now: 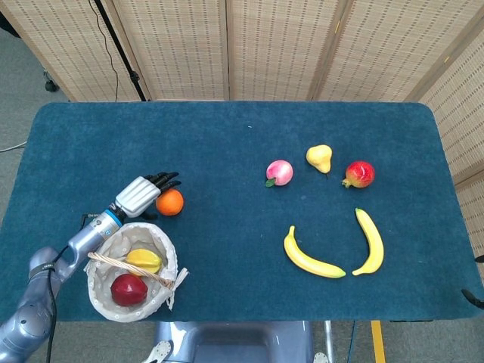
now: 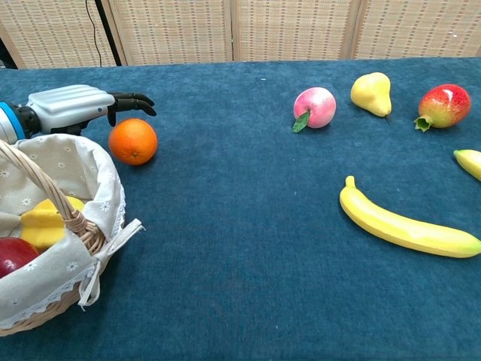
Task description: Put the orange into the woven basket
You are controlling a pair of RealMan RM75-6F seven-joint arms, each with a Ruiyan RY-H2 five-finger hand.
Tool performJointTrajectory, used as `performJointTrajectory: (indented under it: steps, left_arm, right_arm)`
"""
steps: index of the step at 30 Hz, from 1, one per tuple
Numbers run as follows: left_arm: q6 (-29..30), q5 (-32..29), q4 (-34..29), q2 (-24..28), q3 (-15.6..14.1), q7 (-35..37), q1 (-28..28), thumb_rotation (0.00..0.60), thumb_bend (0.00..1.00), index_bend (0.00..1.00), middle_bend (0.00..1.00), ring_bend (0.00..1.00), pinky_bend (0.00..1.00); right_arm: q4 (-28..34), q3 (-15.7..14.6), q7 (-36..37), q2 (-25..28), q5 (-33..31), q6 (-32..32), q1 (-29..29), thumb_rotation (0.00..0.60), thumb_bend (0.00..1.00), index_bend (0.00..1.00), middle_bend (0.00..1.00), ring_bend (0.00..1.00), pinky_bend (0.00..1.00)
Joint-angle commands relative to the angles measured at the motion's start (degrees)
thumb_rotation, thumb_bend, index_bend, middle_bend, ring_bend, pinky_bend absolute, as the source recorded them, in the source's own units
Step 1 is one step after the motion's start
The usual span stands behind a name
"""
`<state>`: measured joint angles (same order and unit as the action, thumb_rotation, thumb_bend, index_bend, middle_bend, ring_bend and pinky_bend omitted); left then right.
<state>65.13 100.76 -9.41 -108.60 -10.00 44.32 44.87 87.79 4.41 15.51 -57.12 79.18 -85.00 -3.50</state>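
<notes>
The orange (image 1: 170, 202) (image 2: 133, 141) rests on the blue tablecloth just beyond the woven basket (image 1: 168, 261) (image 2: 101, 188), which stands at the front left with a white cloth lining. My left hand (image 1: 144, 192) (image 2: 75, 107) hovers low at the orange's left and far side. Its dark fingers (image 2: 134, 101) bend down over the top of the fruit without closing around it. I see nothing held in that hand. The right hand's fingertips show at the right edge of the head view.
Inside the basket lie a yellow fruit (image 1: 142, 259) and a red apple (image 1: 128, 288). To the right sit a peach (image 1: 279, 172), a pear (image 1: 319, 157), a pomegranate (image 1: 359, 174) and two bananas (image 1: 311, 258) (image 1: 370, 241).
</notes>
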Motion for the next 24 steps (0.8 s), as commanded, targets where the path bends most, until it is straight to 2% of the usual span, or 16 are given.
performJointTrajectory:
  steps: [1, 8, 12, 24]
  left_arm:
    - [-0.2, -0.3, 0.2, -0.2, 0.1, -0.4, 0.3, 0.6, 0.03, 0.16, 0.09, 0.14, 0.37]
    - [-0.6, -0.6, 0.4, -0.4, 0.2, -1.1, 1.3, 0.6, 0.03, 0.16, 0.09, 0.14, 0.37]
    - [-0.8, -0.9, 0.5, -0.5, 0.3, -1.0, 1.8, 0.6, 0.05, 0.19, 0.12, 0.17, 0.37]
    - [-1.5, -1.6, 0.9, -1.1, 0.5, -0.9, 2.0, 0.6, 0.22, 0.47, 0.36, 0.34, 0.47]
  right_arm:
    - [0.1, -0.1, 0.1, 0.1, 0.1, 0.3, 0.1, 0.6, 0.0, 0.38, 0.2, 0.22, 0.16]
    - [0.6, -0.3, 2.4, 0.8, 0.5, 1.1, 0.1, 0.6, 0.0, 0.38, 0.2, 0.22, 0.16]
    - [1.0, -0.5, 3.3, 1.1, 0.9, 1.3, 0.1, 0.6, 0.0, 0.38, 0.2, 0.22, 0.16]
    - [2.3, -1.1, 7.3, 2.3, 2.6, 1.3, -0.1, 0.6, 0.0, 0.41, 0.21, 0.23, 0.17]
